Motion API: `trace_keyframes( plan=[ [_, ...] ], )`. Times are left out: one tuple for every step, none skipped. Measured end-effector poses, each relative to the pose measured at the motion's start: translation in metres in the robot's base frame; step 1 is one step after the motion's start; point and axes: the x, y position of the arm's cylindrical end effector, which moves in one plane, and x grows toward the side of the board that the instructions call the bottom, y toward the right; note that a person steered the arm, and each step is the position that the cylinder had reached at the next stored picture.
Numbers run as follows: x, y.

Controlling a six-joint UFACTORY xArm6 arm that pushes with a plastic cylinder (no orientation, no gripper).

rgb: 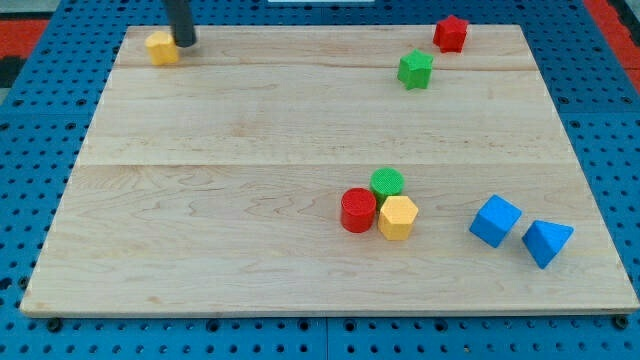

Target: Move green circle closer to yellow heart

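The green circle (pixel 387 182) lies right of the board's centre, touching a red cylinder (pixel 358 210) and a yellow hexagon (pixel 398 217) just below it. The yellow heart (pixel 161 47) sits at the board's top left corner. My tip (pixel 186 42) comes down from the view's top edge and stands right beside the yellow heart, on its right side, far up and to the left of the green circle.
A green star (pixel 415 69) and a red star (pixel 450 33) lie at the top right. A blue cube (pixel 495 221) and a blue triangular block (pixel 546 241) lie at the lower right. The wooden board (pixel 250 150) rests on a blue pegboard.
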Motion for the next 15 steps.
trace_keyframes(
  plan=[
    [0.043, 0.095],
    [0.157, 0.15],
    [0.203, 0.25],
    [0.227, 0.326],
    [0.281, 0.342],
    [0.259, 0.253],
    [0.209, 0.179],
    [0.164, 0.107],
    [0.204, 0.125],
    [0.205, 0.074],
    [0.146, 0.02],
    [0.086, -0.026],
    [0.152, 0.003],
    [0.147, -0.072],
    [0.119, -0.097]
  ],
)
